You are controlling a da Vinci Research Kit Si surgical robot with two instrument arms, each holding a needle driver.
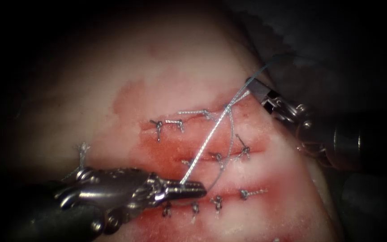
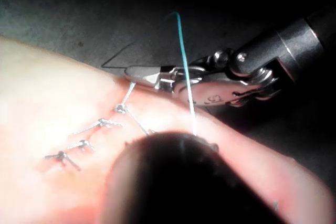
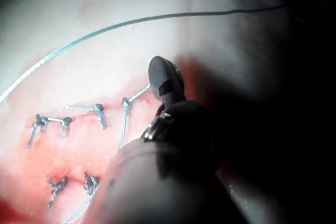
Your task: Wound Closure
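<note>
The tissue (image 1: pixel 166 85) carries three short cuts with several knotted stitches (image 1: pixel 178 123). My left tool (image 1: pixel 192 189) comes in low from the left, jaws shut on the thread (image 1: pixel 207 141) beside the lowest cut. That strand runs taut up and right to my right tool (image 1: pixel 252 88), whose jaws are shut on it at the right end of the top cut. A thin slack loop (image 1: pixel 232 139) curves down between the two tools. The right tool (image 2: pixel 137 72) meets the thread above a stitch (image 2: pixel 121 108); its jaw tip (image 3: pixel 163 77) lies by the top row.
Red fluid (image 1: pixel 166 152) stains the tissue around the cuts. A teal length of thread (image 1: pixel 276 58) trails off the tissue's right edge over dark cloth (image 1: pixel 328 40), and arcs across the tissue (image 3: pixel 105 29). A cut thread end (image 1: pixel 83 150) sticks up at the left.
</note>
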